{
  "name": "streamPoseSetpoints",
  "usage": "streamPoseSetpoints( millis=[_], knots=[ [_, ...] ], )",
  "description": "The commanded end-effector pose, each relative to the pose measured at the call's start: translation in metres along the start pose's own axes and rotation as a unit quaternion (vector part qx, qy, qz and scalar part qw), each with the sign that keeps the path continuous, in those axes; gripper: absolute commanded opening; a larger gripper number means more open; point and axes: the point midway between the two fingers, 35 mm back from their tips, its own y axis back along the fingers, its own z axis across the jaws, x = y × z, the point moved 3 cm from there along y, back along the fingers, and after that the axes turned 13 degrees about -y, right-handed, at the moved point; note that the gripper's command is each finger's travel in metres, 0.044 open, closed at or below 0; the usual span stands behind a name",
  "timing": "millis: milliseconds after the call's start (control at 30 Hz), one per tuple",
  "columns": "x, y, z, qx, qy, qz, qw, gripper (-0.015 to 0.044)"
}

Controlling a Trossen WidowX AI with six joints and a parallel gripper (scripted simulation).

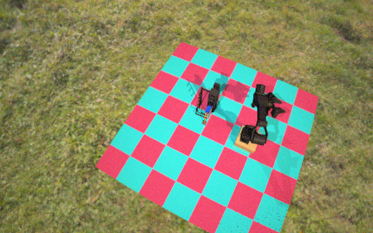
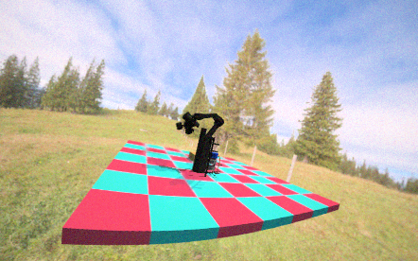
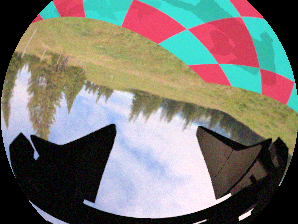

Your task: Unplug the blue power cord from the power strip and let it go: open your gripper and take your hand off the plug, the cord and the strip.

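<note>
My gripper [image 1: 282,105] [image 3: 157,130] is open, with only sky and trees showing between its fingers in the wrist view. It is raised in the air in the exterior view and touches nothing that I can see. A small blue thing [image 1: 208,110] [image 2: 215,155] shows low beside a dark upright body [image 1: 213,98] [image 2: 200,153], well apart from the gripper. It is too small to tell whether this is the blue cord or its plug. I cannot make out the power strip's outlets, or whether the plug sits in one.
A thin black wire frame [image 1: 200,100] stands beside the dark body. A tan block [image 1: 241,145] lies under or beside the arm's base. The checkered platform [image 1: 194,175] [image 2: 176,213] has an edge, with grass beyond it.
</note>
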Motion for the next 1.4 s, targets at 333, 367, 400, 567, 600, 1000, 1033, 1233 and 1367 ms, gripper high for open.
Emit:
streamPoseSetpoints(
  millis=[333, 367, 400, 567, 600, 1000, 1033, 1233, 1367],
  knots=[
    [-0.006, 0.034, -0.046, 0.145, -0.051, -0.123, 0.981, 0.016],
    [-0.006, 0.039, -0.05, 0.161, -0.055, -0.137, 0.976, 0.016],
    [-0.007, 0.045, -0.055, 0.177, -0.059, -0.152, 0.971, 0.016],
    [-0.009, 0.076, -0.076, 0.253, -0.075, -0.229, 0.937, 0.016],
    [-0.009, 0.083, -0.08, 0.267, -0.077, -0.244, 0.929, 0.016],
    [-0.01, 0.177, -0.102, 0.408, -0.056, -0.416, 0.811, 0.016],
    [-0.01, 0.184, -0.102, 0.416, -0.052, -0.427, 0.801, 0.016],
    [-0.008, 0.229, -0.098, 0.458, -0.023, -0.496, 0.737, 0.016],
    [-0.007, 0.255, -0.092, 0.478, -0.002, -0.535, 0.696, 0.016]
  ],
)
